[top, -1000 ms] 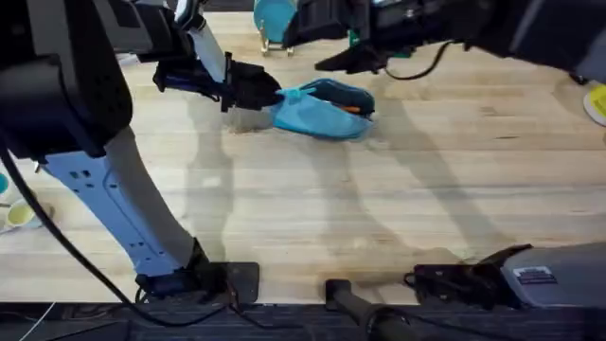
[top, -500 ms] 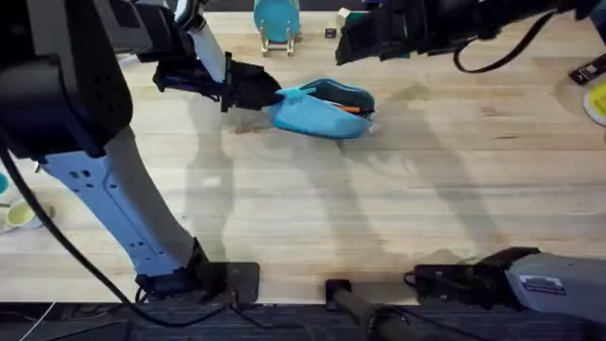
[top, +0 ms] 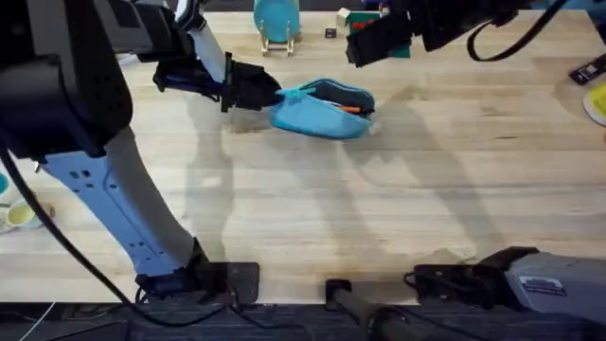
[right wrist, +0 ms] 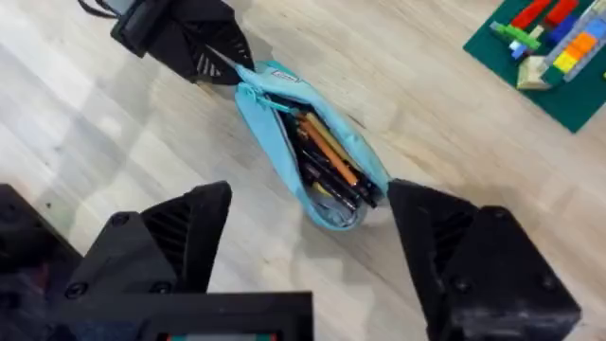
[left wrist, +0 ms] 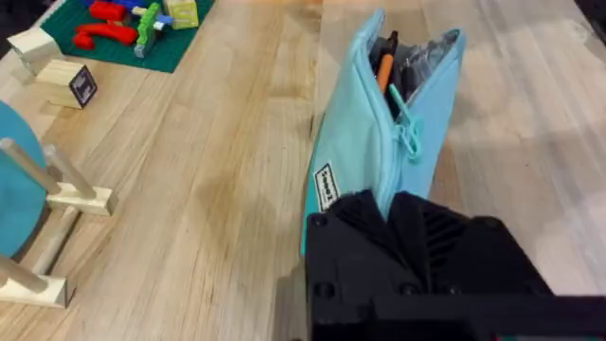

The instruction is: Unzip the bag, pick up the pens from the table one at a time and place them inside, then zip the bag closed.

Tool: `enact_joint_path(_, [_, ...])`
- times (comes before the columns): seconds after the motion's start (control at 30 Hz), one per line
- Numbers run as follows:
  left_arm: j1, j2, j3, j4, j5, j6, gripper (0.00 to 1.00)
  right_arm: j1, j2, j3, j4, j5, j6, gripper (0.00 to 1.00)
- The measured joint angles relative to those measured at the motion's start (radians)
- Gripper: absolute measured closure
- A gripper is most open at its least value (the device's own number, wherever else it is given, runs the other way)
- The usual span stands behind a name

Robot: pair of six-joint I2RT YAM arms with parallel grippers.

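Light blue fabric of the bag (top: 322,109), lying unzipped on the table (top: 398,208) with pens (right wrist: 327,152) inside, is pinched at one end by the left end effector (top: 260,93). The right end effector (right wrist: 308,251) is held released above it. Zipping is judged next: the pull tab (left wrist: 407,133) must be gripped.

Right end effector (right wrist: 308,256) agape, raised

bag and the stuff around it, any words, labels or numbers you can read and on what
Small white tag on the light blue fabric pencil pouch: dark print, too blurred to read.
Dark sticker on the small pale wooden block: a mark, not legible.
White label on the grey right arm base: lines of text, too small to read.
Nothing else carries readable text.
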Motion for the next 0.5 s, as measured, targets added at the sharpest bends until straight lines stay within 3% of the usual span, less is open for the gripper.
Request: enact_joint_path(0.5, [0.000,0.000,0.000,0.000,-0.001,0.000,0.959,0.134,0.036,0.002,0.053,0.015,-0.338,0.006])
